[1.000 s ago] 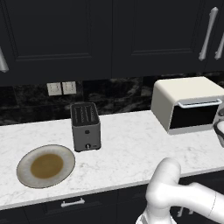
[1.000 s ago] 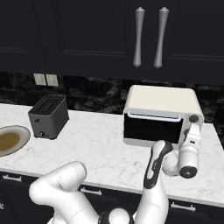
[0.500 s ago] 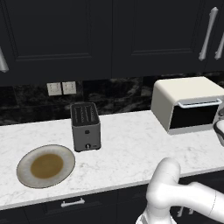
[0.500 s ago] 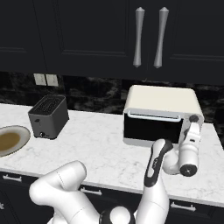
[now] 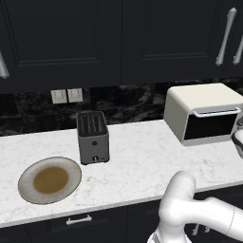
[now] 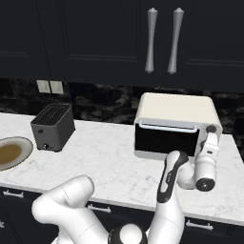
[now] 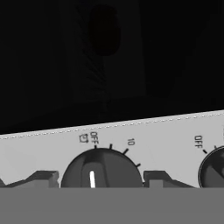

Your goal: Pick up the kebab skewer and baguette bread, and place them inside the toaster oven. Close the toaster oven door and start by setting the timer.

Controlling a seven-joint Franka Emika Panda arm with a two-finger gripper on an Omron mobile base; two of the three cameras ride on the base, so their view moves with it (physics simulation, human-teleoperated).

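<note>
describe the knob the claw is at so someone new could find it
Start at the cream toaster oven on the right end of the counter. In the hand view its control strip carries two dark round knobs; the timer knob sits between the fingertips. Its scale reads OFF and 10, and its white pointer points near OFF.

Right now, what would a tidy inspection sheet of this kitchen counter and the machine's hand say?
Surface: white marble counter.
Job's things: toaster oven, door shut; timer knob pointing near OFF. Skewer and baguette: nothing seen.
Clutter: dark slot toaster; plate, no food on it.
Grippers: gripper at the knob, one fingertip on either side; contact unclear.
Cables: nothing seen.
Surroundings: dark cabinets, silver handles, wall outlets.
</note>
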